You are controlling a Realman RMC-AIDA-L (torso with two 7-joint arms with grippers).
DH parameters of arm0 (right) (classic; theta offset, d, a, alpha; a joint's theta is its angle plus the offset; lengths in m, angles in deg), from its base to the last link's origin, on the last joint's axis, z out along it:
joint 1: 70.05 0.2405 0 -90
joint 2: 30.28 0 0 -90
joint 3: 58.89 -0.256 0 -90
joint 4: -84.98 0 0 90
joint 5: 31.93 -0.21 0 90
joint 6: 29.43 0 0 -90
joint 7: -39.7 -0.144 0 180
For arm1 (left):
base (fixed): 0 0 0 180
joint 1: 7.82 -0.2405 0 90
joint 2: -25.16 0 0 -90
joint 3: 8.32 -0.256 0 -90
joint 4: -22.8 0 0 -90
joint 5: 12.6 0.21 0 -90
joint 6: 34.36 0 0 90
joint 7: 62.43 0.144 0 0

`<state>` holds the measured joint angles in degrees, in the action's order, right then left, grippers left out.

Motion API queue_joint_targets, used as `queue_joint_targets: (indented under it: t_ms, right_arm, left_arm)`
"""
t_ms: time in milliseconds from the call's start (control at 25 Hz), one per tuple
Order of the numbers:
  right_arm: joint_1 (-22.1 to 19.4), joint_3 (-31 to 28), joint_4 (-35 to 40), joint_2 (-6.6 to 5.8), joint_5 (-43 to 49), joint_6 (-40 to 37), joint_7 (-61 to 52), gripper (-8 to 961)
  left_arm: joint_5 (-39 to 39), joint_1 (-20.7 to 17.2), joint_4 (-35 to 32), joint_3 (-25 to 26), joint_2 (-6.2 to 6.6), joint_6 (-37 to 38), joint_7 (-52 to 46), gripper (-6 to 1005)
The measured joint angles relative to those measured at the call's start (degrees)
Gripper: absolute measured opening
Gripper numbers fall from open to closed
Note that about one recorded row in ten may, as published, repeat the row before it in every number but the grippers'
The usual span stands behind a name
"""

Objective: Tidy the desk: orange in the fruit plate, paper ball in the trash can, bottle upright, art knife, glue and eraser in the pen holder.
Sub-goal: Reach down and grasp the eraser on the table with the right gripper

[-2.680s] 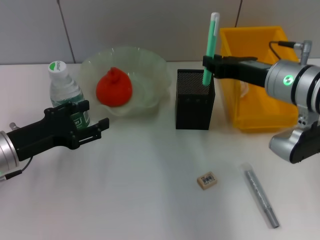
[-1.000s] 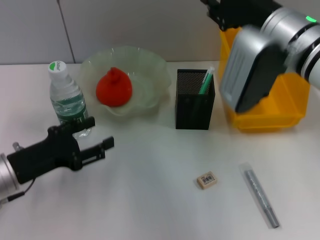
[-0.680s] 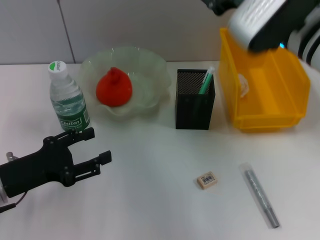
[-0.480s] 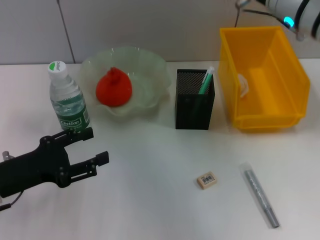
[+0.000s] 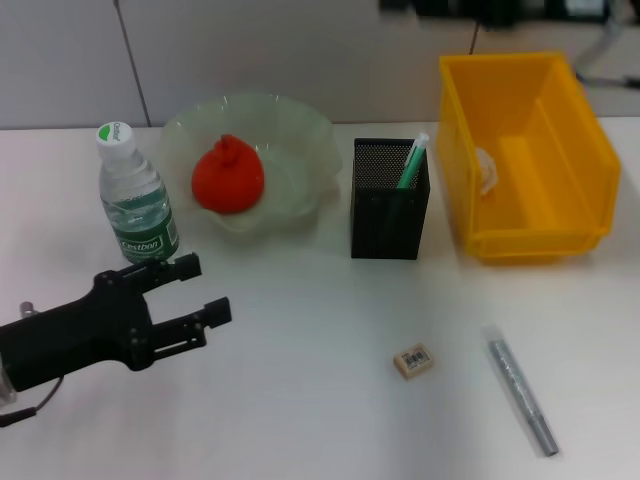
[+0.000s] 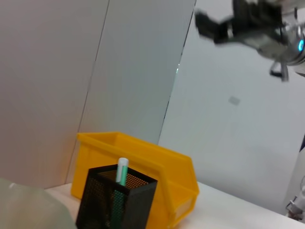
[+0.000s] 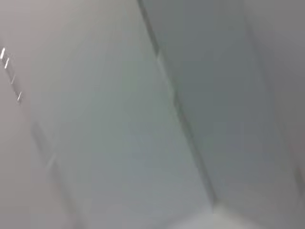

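Two loose things lie on open desk (image 5: 300, 400): eraser (image 5: 414, 360) and a grey stick (image 5: 520, 396). Left gripper (image 5: 195, 290), fingers spread, hovers near the upright bottle (image 5: 135, 197). Right gripper (image 6: 214, 26), high overhead: cannot tell.

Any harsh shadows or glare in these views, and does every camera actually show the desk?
Head view: even light, soft shadows by the pen holder and trash can, no glare on the desk, where the left gripper hovers open. Left wrist view: pen holder and trash can against an evenly lit wall, right gripper high above. Right wrist view: only grey wall panels, no desk.
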<state>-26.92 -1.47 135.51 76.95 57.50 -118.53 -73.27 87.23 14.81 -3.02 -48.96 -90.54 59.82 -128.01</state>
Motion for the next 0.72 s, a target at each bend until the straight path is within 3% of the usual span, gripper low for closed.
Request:
queue_joint_targets:
  t_ms: [40,120,200,240,360,400,440,480,520,600,720]
  right_arm:
    - [0.00,0.00,0.00,0.00,0.00,0.00,0.00,585]
    - [1.18,0.07,-0.53,-1.36,5.87,-5.63,-0.07,585]
    - [3.13,0.04,1.50,-0.79,19.47,-11.62,0.56,585]
    - [3.13,0.04,1.50,-0.79,19.47,-11.62,0.56,585]
    - [5.36,0.02,2.11,1.34,30.80,-14.40,2.41,586]
    - [6.89,0.15,1.96,3.22,36.66,-15.17,3.59,586]
    - [6.89,0.15,1.96,3.22,36.66,-15.17,3.59,586]
    - [8.10,0.72,2.52,5.55,42.19,-14.33,4.78,586]
    - [8.10,0.72,2.52,5.55,42.19,-14.33,4.78,586]
    - [9.84,2.46,3.31,8.28,49.51,-12.09,6.96,586]
    - [10.76,4.28,3.05,9.31,52.14,-10.36,9.16,586]
  left_arm:
    - [0.05,0.12,0.01,-0.13,-0.18,-0.01,-0.16,786]
    - [0.23,0.32,0.21,-0.35,-0.30,0.03,-0.50,786]
    - [0.83,0.40,0.33,-0.38,-0.32,0.00,-1.31,786]
    - [0.98,0.40,0.33,-0.38,-0.32,-0.02,-1.50,786]
    - [2.20,0.40,0.33,-0.40,-0.15,-0.32,-2.89,786]
    - [2.71,0.36,0.38,-0.41,-0.03,-0.37,-3.32,786]
    - [2.71,0.36,0.38,-0.41,-0.03,-0.37,-3.32,786]
    - [2.87,0.27,0.41,-0.41,0.00,-0.36,-3.43,786]
    - [2.93,0.15,0.45,-0.41,0.02,-0.26,-3.50,786]
    - [2.95,-0.13,0.47,-0.41,0.08,0.00,-3.74,786]
    - [3.05,-0.28,0.49,-0.44,0.09,0.04,-3.88,786]
